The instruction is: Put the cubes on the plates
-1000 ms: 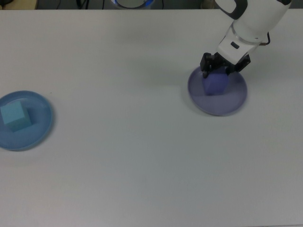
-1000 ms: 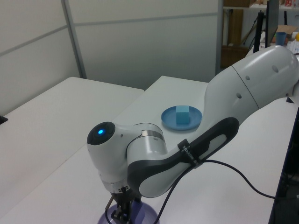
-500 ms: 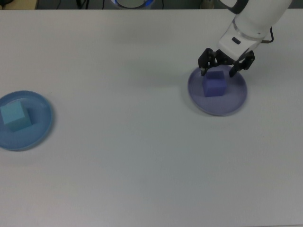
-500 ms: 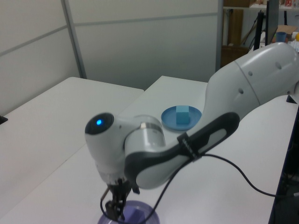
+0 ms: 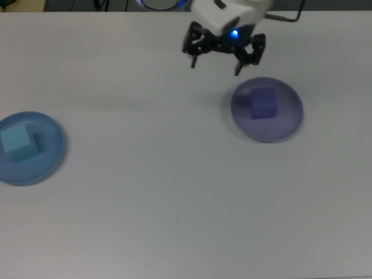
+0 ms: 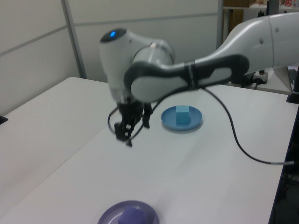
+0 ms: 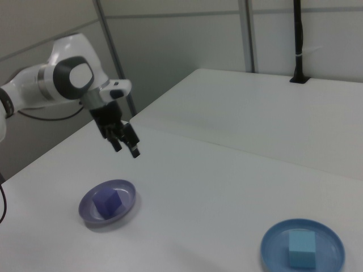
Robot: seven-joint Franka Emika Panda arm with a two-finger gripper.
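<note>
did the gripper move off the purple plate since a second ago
Yes. The gripper, open and empty, has risen and shifted toward the top view's upper left, clear of the lavender plate and its dark cube.

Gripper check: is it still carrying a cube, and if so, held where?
Nothing is held. The gripper is open and empty above the table; the dark blue-violet cube sits on the lavender plate.
</note>
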